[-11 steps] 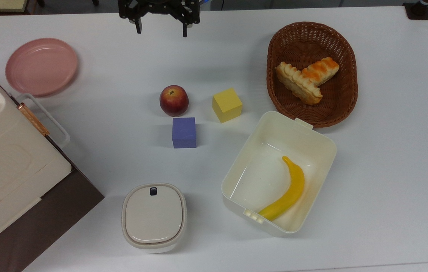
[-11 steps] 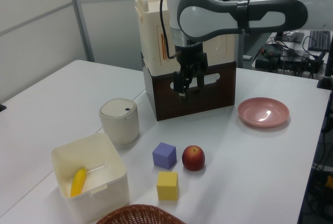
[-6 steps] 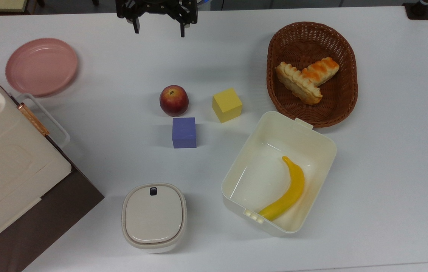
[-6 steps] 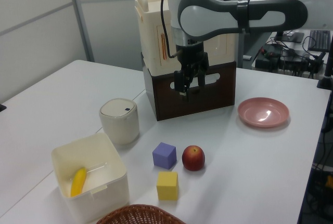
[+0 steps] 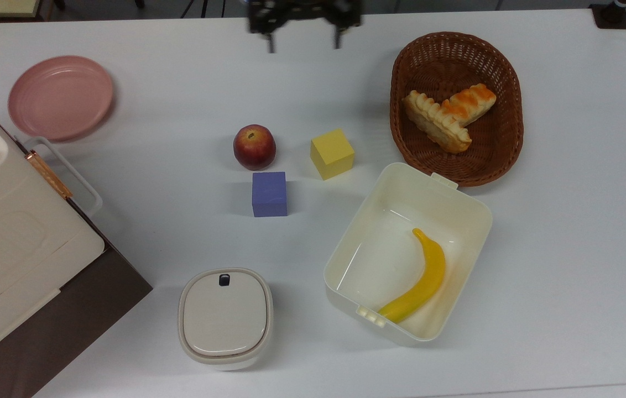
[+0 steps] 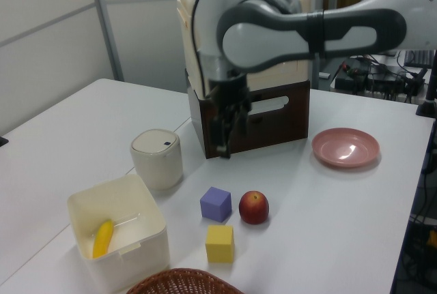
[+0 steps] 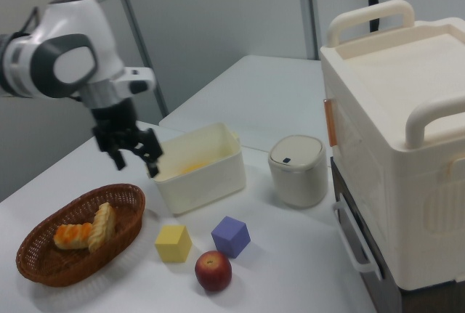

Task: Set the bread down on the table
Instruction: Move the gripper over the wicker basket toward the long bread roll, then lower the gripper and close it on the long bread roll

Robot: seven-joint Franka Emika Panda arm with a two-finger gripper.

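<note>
One gripper shifted toward the basket

Since half a second ago the gripper [image 5: 303, 40] has been carried toward the top view's right, its fingers [image 5: 270, 43] spread and empty. The bread [image 5: 436, 124] is seen lying in the basket [image 5: 504, 143], touching the glazed bun [image 5: 470, 102]. Between them and the bare table [image 5: 578, 232] is only the basket.
</note>
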